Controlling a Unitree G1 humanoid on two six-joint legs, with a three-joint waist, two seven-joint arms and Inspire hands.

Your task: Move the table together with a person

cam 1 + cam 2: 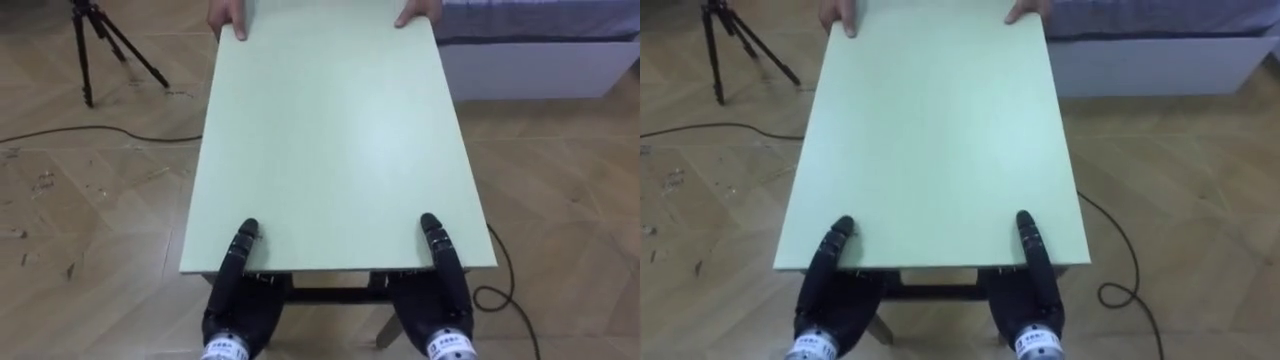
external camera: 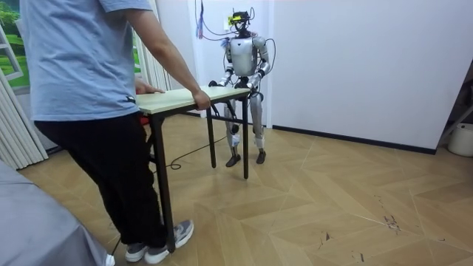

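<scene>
Table [image 2: 188,98]: pale green tabletop [image 1: 335,140] on dark legs, standing lengthwise between robot and person [image 2: 89,111], in the middle of a wooden floor [image 1: 80,200]. Top bare. Whether the legs are off the floor cannot be told.

Far end: the person stands against it, one hand [image 1: 230,18] on the far left corner and the other [image 1: 418,12] on the far right corner, both gripping the edge.

Surroundings: tripod [image 1: 95,40] at far left, well apart from the table. Cable [image 1: 90,132] running across the floor from the left to under the table; a second loop of cable [image 1: 500,290] lies on the floor by the near right corner. Bed [image 1: 530,50], white base with grey top, at far right, just beside the far right corner. White wall [image 2: 355,59] behind the robot; curtain [image 2: 15,125] at the room view's left.

Left hand [image 1: 235,310]: at the near edge, left of centre, part resting on top of the tabletop, the rest below it; its grip cannot be told.

Right hand [image 1: 445,300]: at the near edge, right of centre, placed the same way; grip likewise cannot be told.
</scene>
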